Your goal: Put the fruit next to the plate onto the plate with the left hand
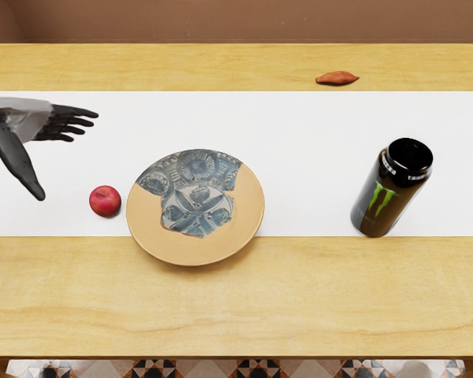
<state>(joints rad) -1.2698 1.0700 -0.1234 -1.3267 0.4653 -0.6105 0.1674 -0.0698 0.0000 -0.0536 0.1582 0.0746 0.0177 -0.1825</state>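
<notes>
the left hand (39, 130) hovers spread and empty, above one apple (105, 201) beside one plate (221, 236); one can (390, 189) stands apart.

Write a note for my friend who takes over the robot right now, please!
Left hand: open, holding nothing, up and left of the apple, not touching it.
Right hand: not in view.
Apple: lies just left of the plate, not on it.
Done: nothing yet; the plate has no fruit on it.
Left: reach down, grasp the apple, lift it, set it on the plate.
</notes>
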